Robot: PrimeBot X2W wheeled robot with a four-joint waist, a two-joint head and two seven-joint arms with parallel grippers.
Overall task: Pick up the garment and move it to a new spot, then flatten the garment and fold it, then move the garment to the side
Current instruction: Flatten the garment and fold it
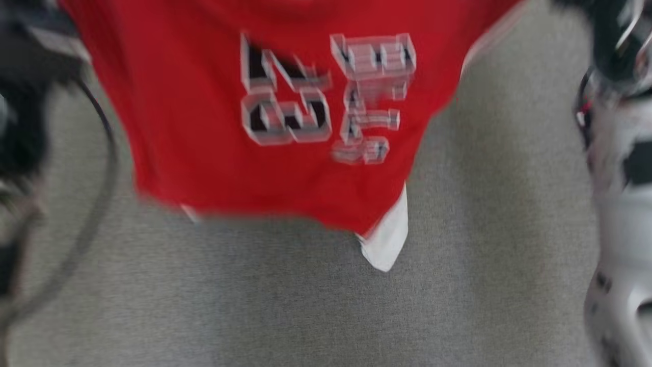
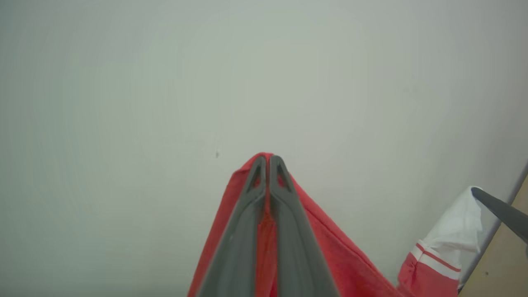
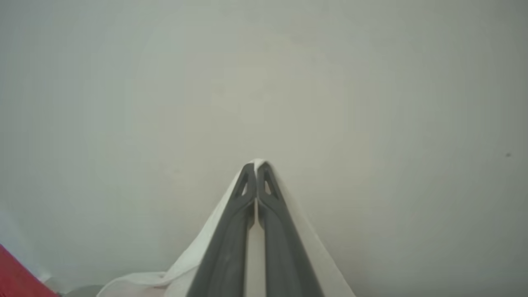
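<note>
The garment (image 1: 204,127) is a red shirt with white trim and blocky grey lettering. It hangs spread out above a grey surface, and its white sleeve (image 1: 389,239) points down. The head view is blurred by motion. My left gripper (image 2: 268,159) is shut on a red fold of the garment (image 2: 330,255). The right gripper (image 3: 256,165) is shut on a white part of the garment (image 3: 194,255). A dark finger (image 2: 501,212) of the right gripper also touches the white sleeve (image 2: 458,222) at the left wrist view's right edge.
Grey cloth-covered surface (image 1: 305,306) lies below the hanging shirt. My left arm (image 1: 20,127) with a dark cable and my pale right arm (image 1: 619,214) flank the head view. A plain pale wall (image 2: 206,82) stands behind both wrists. A tan panel (image 2: 503,264) shows low right.
</note>
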